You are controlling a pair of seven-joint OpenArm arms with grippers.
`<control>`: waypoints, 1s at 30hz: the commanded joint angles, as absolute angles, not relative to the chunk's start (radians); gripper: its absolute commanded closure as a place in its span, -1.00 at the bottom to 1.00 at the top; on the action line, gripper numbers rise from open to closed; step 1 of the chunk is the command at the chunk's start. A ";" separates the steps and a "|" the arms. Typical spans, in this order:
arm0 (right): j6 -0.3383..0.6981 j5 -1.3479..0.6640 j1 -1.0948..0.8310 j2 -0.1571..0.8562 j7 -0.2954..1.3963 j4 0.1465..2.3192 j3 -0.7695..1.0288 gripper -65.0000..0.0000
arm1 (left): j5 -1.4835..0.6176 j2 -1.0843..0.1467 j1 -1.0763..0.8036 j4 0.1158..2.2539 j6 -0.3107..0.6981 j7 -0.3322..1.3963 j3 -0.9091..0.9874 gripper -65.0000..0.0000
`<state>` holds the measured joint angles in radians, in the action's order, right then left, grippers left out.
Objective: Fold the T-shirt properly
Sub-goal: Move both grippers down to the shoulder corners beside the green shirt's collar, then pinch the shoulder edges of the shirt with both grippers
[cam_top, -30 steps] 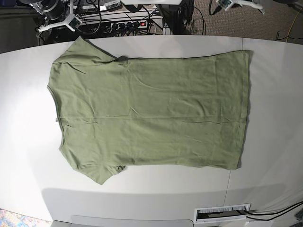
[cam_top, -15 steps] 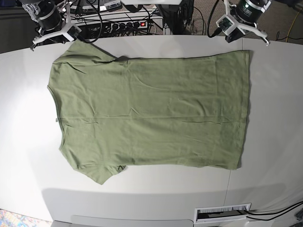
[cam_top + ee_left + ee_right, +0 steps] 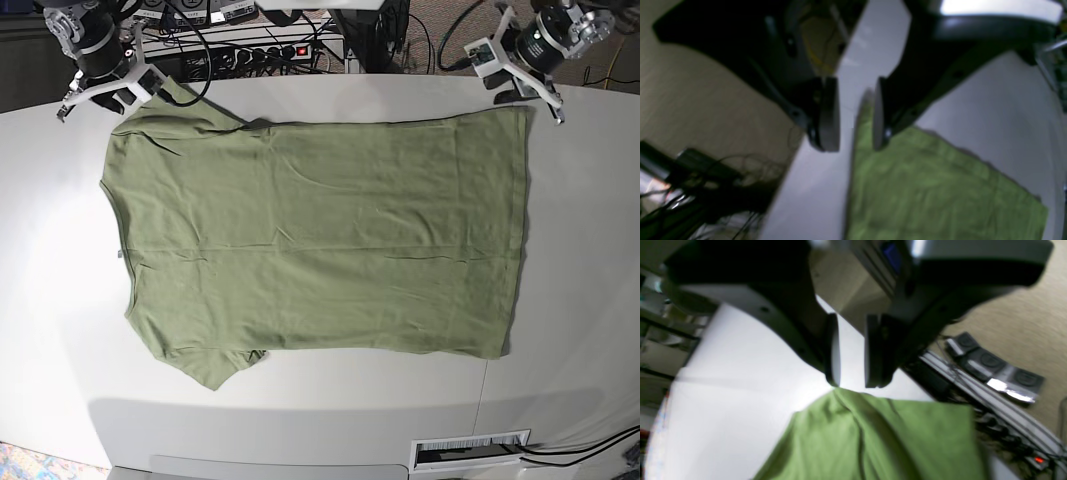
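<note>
The sage-green T-shirt (image 3: 320,240) lies flat on the white table (image 3: 580,300), neckline to the left and hem to the right. Above its far right hem corner hovers my left gripper (image 3: 525,92). The left wrist view shows this gripper (image 3: 853,143) open, with the corner of the shirt (image 3: 933,186) below the gap between its fingers. Over the far left sleeve sits my right gripper (image 3: 108,95). From the right wrist view that gripper (image 3: 853,384) is also open, its tips well above the sleeve's tip (image 3: 880,440). Neither holds cloth.
A power strip and cables (image 3: 270,50) run behind the table's far edge. A slotted opening (image 3: 470,450) sits in the front edge. Foot pedals (image 3: 993,363) lie on the carpet beyond the table.
Both arms have come down from the back edge toward the shirt's two far corners. The shirt itself has not shifted.
</note>
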<state>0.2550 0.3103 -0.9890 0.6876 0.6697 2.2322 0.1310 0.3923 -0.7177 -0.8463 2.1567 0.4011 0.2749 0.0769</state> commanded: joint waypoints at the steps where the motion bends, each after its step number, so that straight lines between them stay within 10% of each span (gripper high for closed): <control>1: 0.244 0.322 -0.994 0.698 0.662 2.248 0.139 0.57 | 0.394 -0.744 -0.838 2.159 0.386 0.252 0.081 0.43; 30: 0.243 0.323 -0.961 0.696 0.665 2.248 0.139 0.57 | 0.427 -0.840 -0.629 1.900 0.418 0.171 -0.076 0.43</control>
